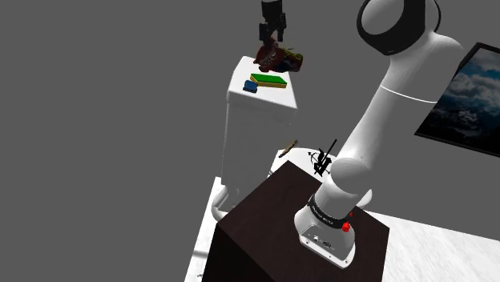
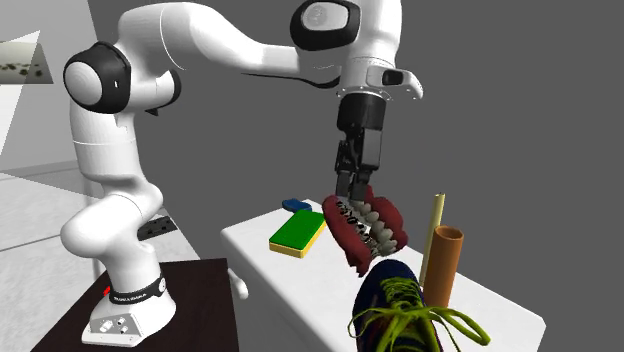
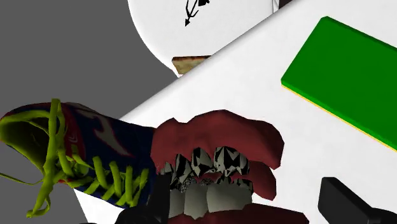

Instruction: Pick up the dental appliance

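The dental appliance [image 2: 366, 236] is a set of dark red gums with grey-white teeth. My black gripper [image 2: 352, 196] is open around it, and it rests tilted on the white table [image 2: 500, 300]. From the shoulder view the appliance [image 1: 277, 56] lies under the gripper [image 1: 272, 37] at the table's [image 1: 256, 128] far edge. In the wrist view the teeth and gums [image 3: 216, 153] sit between the fingers of the gripper [image 3: 248, 200], with the table top [image 3: 254, 83] behind them.
A green block [image 2: 298, 233] [image 1: 268, 80] [image 3: 347, 70] and a small blue piece [image 2: 296, 205] lie on the table. A navy shoe with lime laces [image 2: 400, 310] [image 3: 83, 159], a brown tube [image 2: 443, 265] and a pale stick [image 2: 433, 235] stand close by the appliance. The dark stand [image 1: 264, 232] is beside the table.
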Controlling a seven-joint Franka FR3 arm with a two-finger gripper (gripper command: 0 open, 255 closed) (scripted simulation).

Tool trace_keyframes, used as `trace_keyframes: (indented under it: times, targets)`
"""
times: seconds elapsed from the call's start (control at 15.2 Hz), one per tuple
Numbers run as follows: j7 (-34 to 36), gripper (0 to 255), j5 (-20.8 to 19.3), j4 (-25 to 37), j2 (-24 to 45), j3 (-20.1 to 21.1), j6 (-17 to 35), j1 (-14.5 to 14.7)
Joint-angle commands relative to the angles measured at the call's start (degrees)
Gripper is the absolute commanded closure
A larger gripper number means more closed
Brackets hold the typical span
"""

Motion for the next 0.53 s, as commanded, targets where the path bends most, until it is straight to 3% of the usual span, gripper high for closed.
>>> trace_keyframes:
  times: [0.0, 0.13, 0.2, 0.46]
  targets:
    - [0.35, 0, 6.40, -3.39, 1.04, 0.32, 1.99, -0.34]
    - [0.49, 0, 6.37, -3.92, 0.97, 0.55, 2.43, -0.57]
    - [-0.22, 255, 6.12, -6.34, -0.86, 0.07, 3.44, -1.13]
    - [2.19, 255, 6.35, -5.10, -0.65, 1.57, 1.08, 0.65]
